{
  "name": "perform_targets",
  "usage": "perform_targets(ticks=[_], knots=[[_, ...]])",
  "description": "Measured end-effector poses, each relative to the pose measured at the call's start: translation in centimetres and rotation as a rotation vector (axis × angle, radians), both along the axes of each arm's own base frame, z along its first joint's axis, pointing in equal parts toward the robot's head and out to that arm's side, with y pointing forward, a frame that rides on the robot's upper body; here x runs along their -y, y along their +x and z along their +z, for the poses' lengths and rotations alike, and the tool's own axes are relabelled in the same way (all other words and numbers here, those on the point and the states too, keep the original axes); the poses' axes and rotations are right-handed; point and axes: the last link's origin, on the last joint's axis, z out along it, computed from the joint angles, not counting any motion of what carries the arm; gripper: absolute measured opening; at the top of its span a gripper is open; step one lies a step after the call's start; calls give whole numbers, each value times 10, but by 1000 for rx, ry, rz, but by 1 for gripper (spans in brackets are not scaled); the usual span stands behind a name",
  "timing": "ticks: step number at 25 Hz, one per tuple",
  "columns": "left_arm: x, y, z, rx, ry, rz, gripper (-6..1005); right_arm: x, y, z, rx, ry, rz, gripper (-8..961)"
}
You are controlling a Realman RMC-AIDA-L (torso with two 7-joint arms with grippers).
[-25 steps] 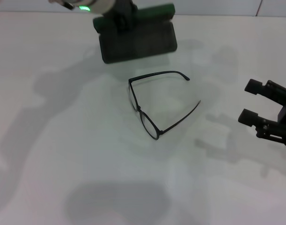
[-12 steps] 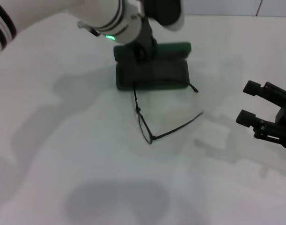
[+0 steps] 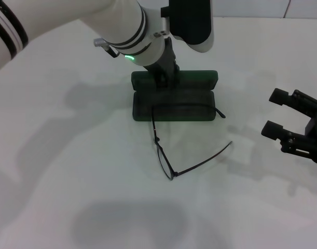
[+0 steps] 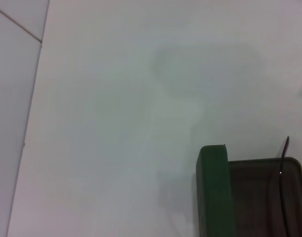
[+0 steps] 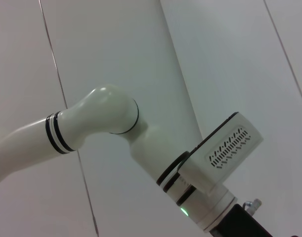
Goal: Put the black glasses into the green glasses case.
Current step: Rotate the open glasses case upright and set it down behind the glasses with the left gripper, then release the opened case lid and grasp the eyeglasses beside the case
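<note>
Glasses case point(image 3: 174, 97) lies open under the left gripper point(image 3: 166, 78), whose fingers are opening to release it; black glasses point(image 3: 187, 139) overlap its near edge. Only the head view shows the spread right gripper point(image 3: 278, 113) parked aside.

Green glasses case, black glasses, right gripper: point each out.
green glasses case point(image 3: 175, 79), head view, on the raised green lid.
black glasses point(image 3: 164, 158), head view, on the front frame rim.
right gripper point(image 3: 275, 112), head view, between its two fingertips.
</note>
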Motion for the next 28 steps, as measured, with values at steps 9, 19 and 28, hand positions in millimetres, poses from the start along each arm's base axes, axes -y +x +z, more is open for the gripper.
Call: perform_targets(ticks=[9,19,28], knots=[[1,-2,0,13,2,19,356,0,0,0,2,-1,0,854],[11,20,19,112,34,-5,438,-19,-9,-4,53,-62,-2,853],[33,43,110,648,188,29,465,-79,-69,-35,316,-369,-45,823]])
